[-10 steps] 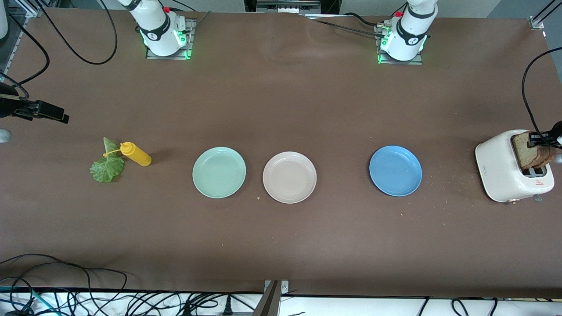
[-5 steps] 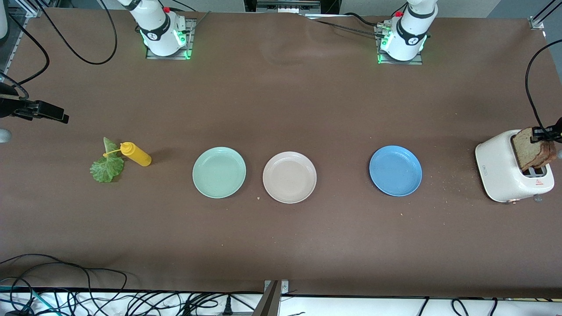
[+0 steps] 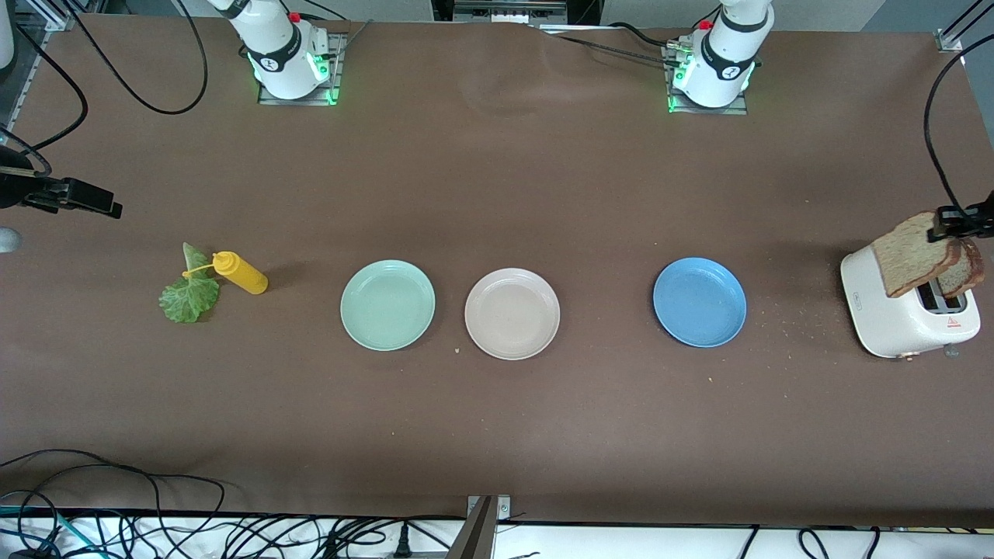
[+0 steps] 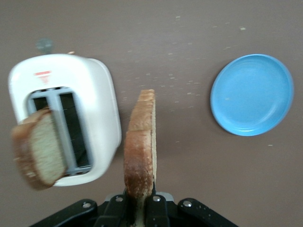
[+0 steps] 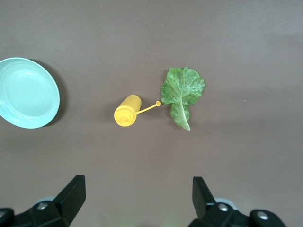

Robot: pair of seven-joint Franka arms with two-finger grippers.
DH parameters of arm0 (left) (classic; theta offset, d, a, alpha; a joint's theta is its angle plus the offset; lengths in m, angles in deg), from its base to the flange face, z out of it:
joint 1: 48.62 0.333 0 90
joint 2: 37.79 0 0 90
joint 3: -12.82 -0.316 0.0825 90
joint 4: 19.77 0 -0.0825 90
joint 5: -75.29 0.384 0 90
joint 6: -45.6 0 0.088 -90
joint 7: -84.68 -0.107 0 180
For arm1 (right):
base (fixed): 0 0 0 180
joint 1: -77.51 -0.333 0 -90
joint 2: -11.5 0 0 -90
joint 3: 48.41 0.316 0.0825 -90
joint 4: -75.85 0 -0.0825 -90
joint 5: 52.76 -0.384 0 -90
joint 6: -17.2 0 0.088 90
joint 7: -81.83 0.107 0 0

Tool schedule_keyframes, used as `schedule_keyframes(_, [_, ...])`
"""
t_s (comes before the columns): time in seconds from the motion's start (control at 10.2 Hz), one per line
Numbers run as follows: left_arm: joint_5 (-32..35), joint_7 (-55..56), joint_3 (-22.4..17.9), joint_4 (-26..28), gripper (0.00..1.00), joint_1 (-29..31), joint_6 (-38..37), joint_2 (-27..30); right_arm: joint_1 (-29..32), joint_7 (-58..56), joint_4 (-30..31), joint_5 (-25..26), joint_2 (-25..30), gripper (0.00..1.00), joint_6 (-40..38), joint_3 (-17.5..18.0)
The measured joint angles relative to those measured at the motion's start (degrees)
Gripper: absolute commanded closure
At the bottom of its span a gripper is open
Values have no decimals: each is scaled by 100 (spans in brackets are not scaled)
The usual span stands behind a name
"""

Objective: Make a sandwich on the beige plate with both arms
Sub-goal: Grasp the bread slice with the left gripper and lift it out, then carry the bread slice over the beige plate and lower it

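The left tool is clamped on the top edge of a bread slice, which is held up over the white toaster at the left arm's end of the counter, fully clear of the slots. A second bread slice is seen sticking out of the toaster, tilted, just beside the held one. Crumbs are scattered on the counter between the toaster and the blue plate. The beige plate is found mid-counter, nothing on it, with the blue plate sitting between it and the toaster, so that one lies right along the line from the bread to the beige plate. The mint-green plate is set just beside the beige plate, toward the right arm's end. Past that, a yellow squeeze bottle is standing upright, its cap tether touching a lettuce leaf. The right tool is held up over the bare counter near the bottle and leaf, fingers spread wide, nothing gripped, just waiting.
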Motion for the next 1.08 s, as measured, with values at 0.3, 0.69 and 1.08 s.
schedule_keyframes(0.3, [-1276,9,31,99,100,-680,-59,-225,5,0,0,-125,-5,0,5,-5])
schedule_keyframes(0.69, [-3384,92,37,129,100,-1579,20,-927,105,-29,-1,-215,-52,0,7,-28])
schedule_keyframes(1.08, [-5215,71,35,114,100,-2387,677,-1742,326,-413,0,-237,-61,0,-3,-42])
